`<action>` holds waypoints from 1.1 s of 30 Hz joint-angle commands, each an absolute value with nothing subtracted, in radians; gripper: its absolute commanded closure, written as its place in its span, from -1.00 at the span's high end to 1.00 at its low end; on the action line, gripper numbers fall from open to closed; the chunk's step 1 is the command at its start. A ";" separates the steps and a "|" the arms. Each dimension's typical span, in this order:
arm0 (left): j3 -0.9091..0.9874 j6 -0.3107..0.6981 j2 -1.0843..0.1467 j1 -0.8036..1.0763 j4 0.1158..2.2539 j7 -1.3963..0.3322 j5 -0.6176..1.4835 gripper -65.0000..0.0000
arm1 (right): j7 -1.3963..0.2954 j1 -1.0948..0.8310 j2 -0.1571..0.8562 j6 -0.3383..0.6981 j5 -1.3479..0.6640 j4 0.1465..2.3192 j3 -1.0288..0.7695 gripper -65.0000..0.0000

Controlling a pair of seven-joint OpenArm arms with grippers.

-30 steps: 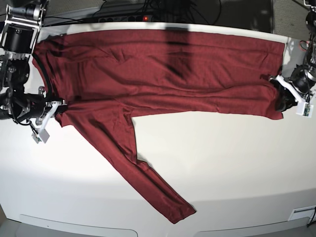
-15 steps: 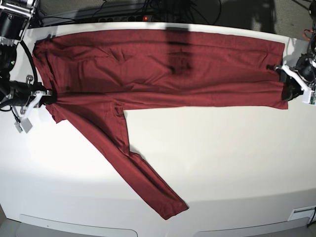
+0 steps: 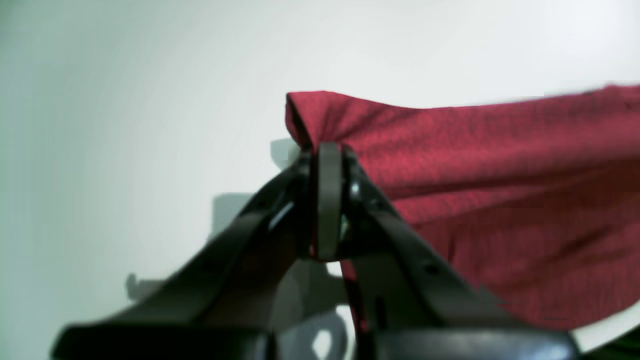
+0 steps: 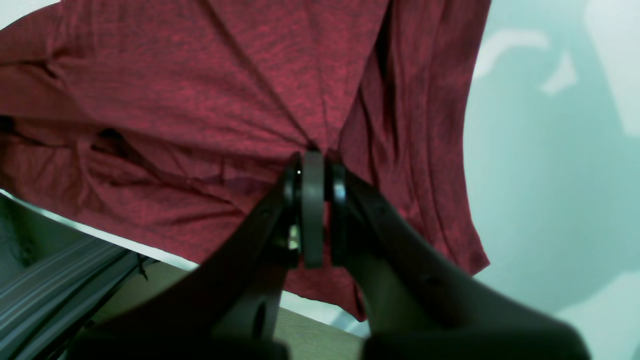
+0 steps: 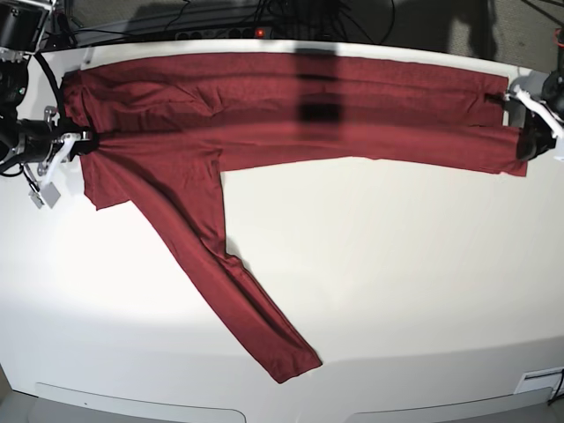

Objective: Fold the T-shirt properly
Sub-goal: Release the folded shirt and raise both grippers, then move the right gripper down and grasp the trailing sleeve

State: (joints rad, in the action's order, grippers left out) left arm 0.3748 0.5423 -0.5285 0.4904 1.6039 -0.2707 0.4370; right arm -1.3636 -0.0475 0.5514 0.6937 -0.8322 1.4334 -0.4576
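Note:
The dark red T-shirt (image 5: 291, 115) lies stretched in a long band along the far side of the white table (image 5: 397, 282). One long sleeve (image 5: 238, 291) trails diagonally toward the front edge. At the left end of the base view, my right gripper (image 5: 85, 146) is shut on the cloth. The right wrist view shows those jaws (image 4: 312, 159) pinching a gathered fold of the T-shirt (image 4: 200, 100). At the right end, my left gripper (image 5: 521, 144) is shut on a corner of the shirt. In the left wrist view its jaws (image 3: 327, 150) clamp the cloth's corner (image 3: 475, 175), lifted off the table.
A power strip with a red light (image 5: 260, 33) and cables run behind the table's far edge. A small label (image 5: 538, 382) sits at the front right corner. Both arms' bodies stand at the table's left and right ends.
Both grippers have moved toward the far edge and apart, drawing the shirt taut into a straighter band. The trailing sleeve has slid left and back with it.

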 commanded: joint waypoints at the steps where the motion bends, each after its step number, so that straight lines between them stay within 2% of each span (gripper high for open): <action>1: 0.385 0.538 -0.547 0.485 1.618 -0.247 0.445 -1.00 | -1.358 -0.036 0.575 0.698 -0.825 1.449 -0.465 -1.00; 10: 0.385 0.538 -0.546 0.485 1.618 -0.248 0.400 -0.99 | -1.359 -0.036 0.577 0.698 -0.812 1.449 -0.465 -1.00; 11: 0.385 0.538 -0.546 0.485 1.618 -0.252 0.392 -0.79 | -1.357 -0.036 0.577 0.698 -0.812 1.449 -0.465 -0.90; 14: 0.385 0.538 -0.547 0.485 1.618 -0.276 0.393 -0.29 | -1.353 -0.036 0.578 0.698 -0.812 1.449 -0.465 -0.36; 16: 0.385 0.537 -0.547 0.485 1.618 -0.284 0.392 -0.18 | -1.351 -0.032 0.582 0.698 -0.816 1.449 -0.465 -0.14; 17: 0.385 0.538 -0.547 0.485 1.618 -0.290 0.392 -0.18 | -1.351 -0.028 0.585 0.698 -0.817 1.449 -0.465 -0.10; 25: 0.385 0.535 -0.546 0.477 1.618 -0.267 0.394 -0.18 | -1.295 0.071 0.606 0.698 -0.880 1.449 -0.465 -0.10; 33: 0.385 0.535 -0.546 0.476 1.618 -0.260 0.474 -0.18 | -1.112 0.225 0.475 0.698 -0.757 1.446 -0.418 -0.10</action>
